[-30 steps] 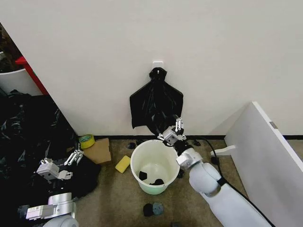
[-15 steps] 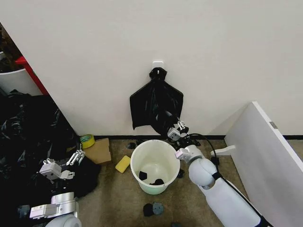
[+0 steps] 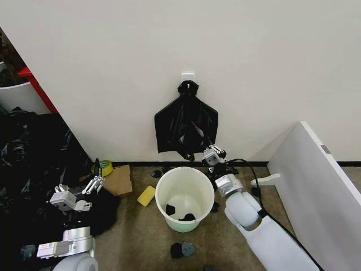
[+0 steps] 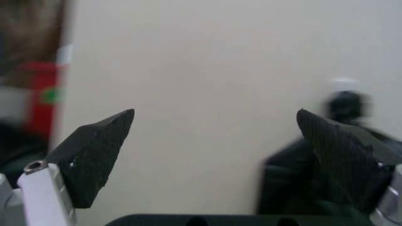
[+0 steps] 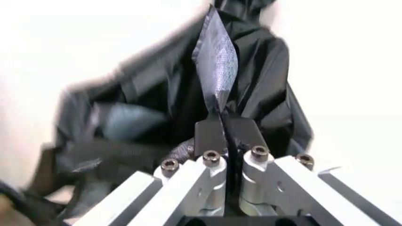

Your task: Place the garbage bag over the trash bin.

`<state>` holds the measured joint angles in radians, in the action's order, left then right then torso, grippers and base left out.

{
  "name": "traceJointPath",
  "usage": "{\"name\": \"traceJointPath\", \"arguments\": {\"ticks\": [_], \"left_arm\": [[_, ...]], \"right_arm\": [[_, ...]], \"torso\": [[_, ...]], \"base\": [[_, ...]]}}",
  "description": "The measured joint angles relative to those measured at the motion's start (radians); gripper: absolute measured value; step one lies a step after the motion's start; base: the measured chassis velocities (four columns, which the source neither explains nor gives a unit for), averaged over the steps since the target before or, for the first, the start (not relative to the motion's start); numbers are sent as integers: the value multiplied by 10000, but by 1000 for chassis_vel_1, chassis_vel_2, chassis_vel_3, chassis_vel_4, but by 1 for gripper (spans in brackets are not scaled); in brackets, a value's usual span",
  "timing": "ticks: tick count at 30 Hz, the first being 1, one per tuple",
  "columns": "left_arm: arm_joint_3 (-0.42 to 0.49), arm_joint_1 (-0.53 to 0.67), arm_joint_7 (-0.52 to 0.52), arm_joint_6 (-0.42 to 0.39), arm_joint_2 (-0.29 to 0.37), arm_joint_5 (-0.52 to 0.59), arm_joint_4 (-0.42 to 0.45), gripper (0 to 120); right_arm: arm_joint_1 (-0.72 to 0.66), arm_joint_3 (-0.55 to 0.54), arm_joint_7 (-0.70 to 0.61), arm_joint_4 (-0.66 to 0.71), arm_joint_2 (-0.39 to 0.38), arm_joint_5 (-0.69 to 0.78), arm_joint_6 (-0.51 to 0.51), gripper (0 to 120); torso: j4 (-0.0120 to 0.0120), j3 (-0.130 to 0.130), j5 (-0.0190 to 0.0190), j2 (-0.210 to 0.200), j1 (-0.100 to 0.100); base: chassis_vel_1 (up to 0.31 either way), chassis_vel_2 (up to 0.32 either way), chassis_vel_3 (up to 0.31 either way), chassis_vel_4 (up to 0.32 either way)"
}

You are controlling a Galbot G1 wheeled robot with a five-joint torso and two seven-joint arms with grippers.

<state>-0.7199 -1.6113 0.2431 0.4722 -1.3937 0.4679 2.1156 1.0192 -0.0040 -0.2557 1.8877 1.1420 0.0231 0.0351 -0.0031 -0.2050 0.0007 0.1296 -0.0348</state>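
Observation:
The trash bin (image 3: 158, 192), a round white bucket, stands on the carpet below a black bundle (image 3: 186, 121) that hangs by its knotted top from a wall hook. Small black scraps (image 3: 179, 213) lie in the bin's bottom. My right gripper (image 3: 210, 150) is up at the bundle's lower edge, just behind the bin's far right rim. In the right wrist view the right gripper (image 5: 215, 28) is shut, with a thin strip of black film pinched between the fingers. I cannot tell the garbage bag apart from the bundle. My left gripper (image 3: 79, 195) hangs open at the lower left, and the left gripper (image 4: 220, 160) faces the wall.
A white flat board (image 3: 316, 180) leans at the right. A heap of black plastic (image 3: 28, 164) lies at the left. A yellow sponge (image 3: 146, 196), a tape roll (image 3: 102, 167) and cardboard (image 3: 117, 180) lie left of the bin. Dark lumps (image 3: 181, 248) sit before it.
My right gripper has stayed near the hanging bundle's lower edge and its fingers have come together. The left gripper has drifted slightly upward.

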Motion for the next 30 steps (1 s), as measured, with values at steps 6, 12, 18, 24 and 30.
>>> {"name": "traceJointPath", "arguments": {"ticks": [6, 12, 18, 24, 30], "left_arm": [[579, 1022, 1457, 524, 2340, -177, -1235, 100], [1226, 2182, 1907, 699, 4413, -428, -2317, 100], [1946, 2733, 1722, 753, 5950, -52, -2968, 100], [2914, 3500, 81, 249, 7248, 492, -3123, 99], [4250, 5342, -48, -368, 7843, 1069, -3522, 99]], "right_arm": [[120, -212, 94, 155, 244, 410, 628, 0], [322, -195, 303, 226, 445, 310, 924, 0], [385, -154, 474, 122, 653, 264, 1197, 0], [289, -258, 614, -82, 899, 237, 1385, 0], [156, -435, 767, -313, 1183, 155, 1613, 0]], "torso": [[-3, -1, -5, 0, -1], [-3, -1, -3, -1, -1], [1, -2, -3, -1, -1], [0, -2, 0, -1, -1], [-1, -1, 1, -1, -1]], "base": [[0, 0, 0, 0], [0, 0, 0, 0], [0, 0, 0, 0], [0, 0, 0, 0], [0, 0, 0, 0]]}}
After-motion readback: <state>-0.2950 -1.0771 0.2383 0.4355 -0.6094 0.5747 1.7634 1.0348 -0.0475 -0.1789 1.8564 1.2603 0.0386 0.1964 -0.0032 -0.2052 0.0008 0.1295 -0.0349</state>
